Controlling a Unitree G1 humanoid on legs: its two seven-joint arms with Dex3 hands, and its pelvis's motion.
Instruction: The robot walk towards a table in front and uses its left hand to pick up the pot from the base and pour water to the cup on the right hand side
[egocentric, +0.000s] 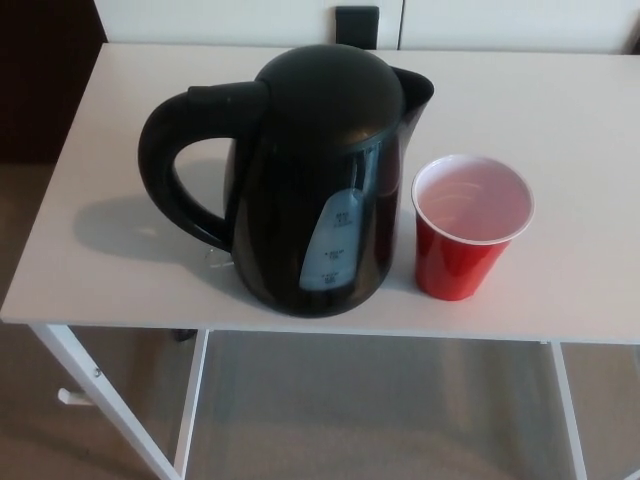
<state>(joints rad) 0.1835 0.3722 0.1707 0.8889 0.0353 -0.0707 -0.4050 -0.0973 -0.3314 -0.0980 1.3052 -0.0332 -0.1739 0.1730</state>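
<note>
A black electric kettle (320, 180) stands upright near the front edge of the white table (560, 110). Its handle (170, 175) points to the picture's left and its spout (418, 90) to the right. A blue water gauge shows on its front. Just right of the kettle stands a red plastic cup (468, 225) with a white inside, upright and a small gap away from the kettle. Whether the kettle sits on a base cannot be seen. Neither of my hands shows in the head view.
The table has white legs (95, 385) and carpeted floor beneath it. A white wall with a black outlet plate (357, 22) runs behind the table. Dark furniture (40, 80) stands at the far left.
</note>
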